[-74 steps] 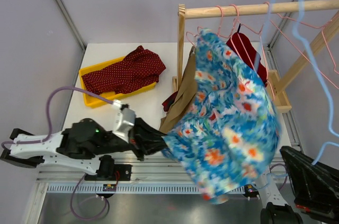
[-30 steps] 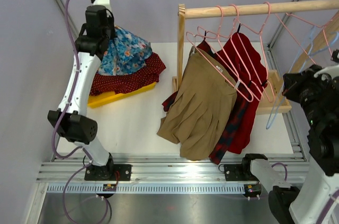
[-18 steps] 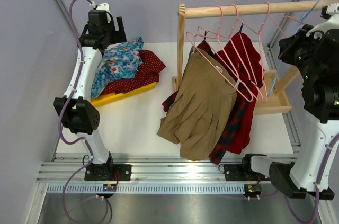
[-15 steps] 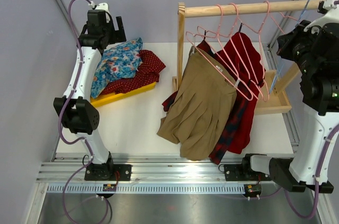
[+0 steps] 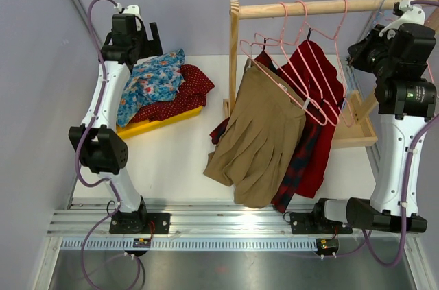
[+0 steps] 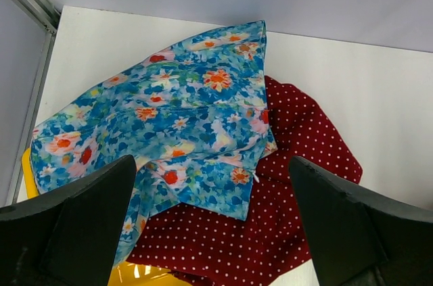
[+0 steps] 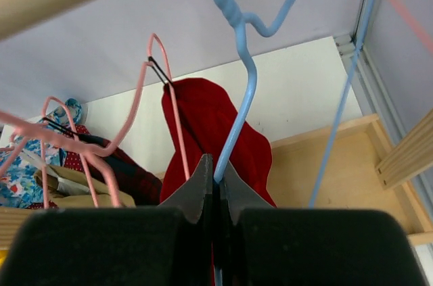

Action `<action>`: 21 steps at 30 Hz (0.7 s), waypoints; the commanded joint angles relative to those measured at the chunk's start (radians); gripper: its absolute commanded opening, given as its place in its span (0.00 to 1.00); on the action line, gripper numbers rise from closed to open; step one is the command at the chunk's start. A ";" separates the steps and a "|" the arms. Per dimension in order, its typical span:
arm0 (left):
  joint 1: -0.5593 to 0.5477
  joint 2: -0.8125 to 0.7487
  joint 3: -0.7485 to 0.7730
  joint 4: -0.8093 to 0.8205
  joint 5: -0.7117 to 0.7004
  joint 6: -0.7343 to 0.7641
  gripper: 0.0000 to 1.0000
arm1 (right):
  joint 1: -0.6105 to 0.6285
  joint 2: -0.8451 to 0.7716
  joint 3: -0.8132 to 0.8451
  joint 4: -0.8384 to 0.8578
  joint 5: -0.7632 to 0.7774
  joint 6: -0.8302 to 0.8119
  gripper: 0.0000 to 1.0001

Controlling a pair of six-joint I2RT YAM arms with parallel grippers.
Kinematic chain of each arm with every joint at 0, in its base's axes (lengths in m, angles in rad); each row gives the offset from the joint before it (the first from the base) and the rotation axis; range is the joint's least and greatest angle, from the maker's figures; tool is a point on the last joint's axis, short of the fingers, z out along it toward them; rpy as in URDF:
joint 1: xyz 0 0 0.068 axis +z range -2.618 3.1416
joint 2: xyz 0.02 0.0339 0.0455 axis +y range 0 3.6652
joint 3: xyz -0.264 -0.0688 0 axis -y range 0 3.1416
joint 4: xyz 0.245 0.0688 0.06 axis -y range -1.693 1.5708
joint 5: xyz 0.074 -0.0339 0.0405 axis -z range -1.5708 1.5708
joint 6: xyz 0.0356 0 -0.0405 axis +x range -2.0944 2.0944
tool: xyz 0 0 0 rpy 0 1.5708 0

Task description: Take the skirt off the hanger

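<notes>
yellow tray (image 5: 164,120): floral skirt (image 6: 183,124) atop red dotted garment (image 6: 298,184) | left pincer (image 6: 211,164): spread, empty | right pincer (image 7: 215,178): clamping blue hanger (image 7: 237,117)

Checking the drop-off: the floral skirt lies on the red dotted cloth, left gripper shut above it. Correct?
No: the left gripper is open, jaws wide apart, above the floral skirt lying on the red dotted cloth. The left wrist view shows it.

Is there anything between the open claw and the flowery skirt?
No, nothing visible. The left gripper is open right above the skirt, with only air between them. The skirt lies on top of the red dotted cloth in the yellow tray.
</notes>
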 commanded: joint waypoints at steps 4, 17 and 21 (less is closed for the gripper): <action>0.005 -0.065 -0.004 0.041 0.025 0.012 0.99 | -0.058 -0.058 -0.116 0.121 -0.087 0.041 0.00; 0.003 -0.072 -0.001 0.037 0.052 0.003 0.99 | -0.064 -0.181 -0.128 0.002 0.275 0.044 0.93; 0.003 -0.080 -0.001 0.037 0.065 0.003 0.99 | -0.066 -0.223 -0.059 0.005 0.267 0.055 0.96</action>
